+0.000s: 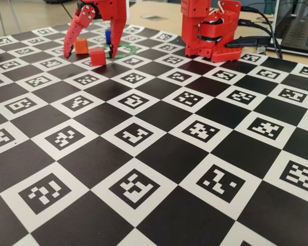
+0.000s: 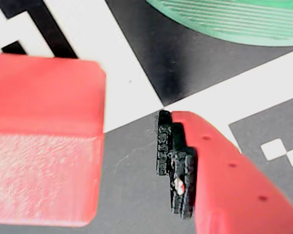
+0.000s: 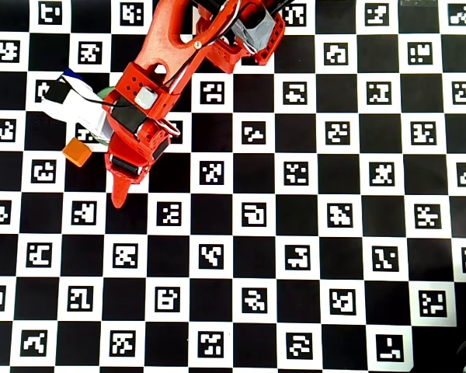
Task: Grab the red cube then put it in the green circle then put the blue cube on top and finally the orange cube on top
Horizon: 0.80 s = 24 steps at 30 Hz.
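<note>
Claw (image 1: 91,51) open astride red cube (image 1: 97,56)

Red cube (image 1: 97,56), orange cube (image 1: 81,46), blue cube (image 1: 108,35), green circle (image 1: 126,50), black-and-white checkered board (image 1: 159,154).

Fixed view: small matte red cube (image 1: 97,56) sits on the checkered marker board (image 1: 159,154), between the spread fingers of the red two-finger gripper (image 1: 90,51). Small orange cube (image 1: 81,46) just beside it at 10 o'clock. Thin flat green ring (image 1: 124,50) near, at 2 o'clock. Small blue cube (image 1: 108,35) behind the ring's left side. Arm base (image 1: 210,31) at 3 o'clock, well apart.
</note>
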### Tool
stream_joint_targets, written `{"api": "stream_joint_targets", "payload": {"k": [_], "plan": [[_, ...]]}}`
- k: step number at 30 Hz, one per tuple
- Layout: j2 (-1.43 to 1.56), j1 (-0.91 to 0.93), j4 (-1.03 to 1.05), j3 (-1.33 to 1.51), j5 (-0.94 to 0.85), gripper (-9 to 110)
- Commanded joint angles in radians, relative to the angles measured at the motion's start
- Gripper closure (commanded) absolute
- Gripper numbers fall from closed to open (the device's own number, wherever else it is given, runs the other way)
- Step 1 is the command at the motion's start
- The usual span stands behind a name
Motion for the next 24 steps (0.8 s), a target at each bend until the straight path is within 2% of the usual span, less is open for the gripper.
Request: {"api": "stream_joint_targets", "payload": {"k": [1,24], "plan": [[0.021,0.006,-0.012,-0.058,0.020,51],[0.011,0.005,-0.041,-0.081,0.054,51]]}}
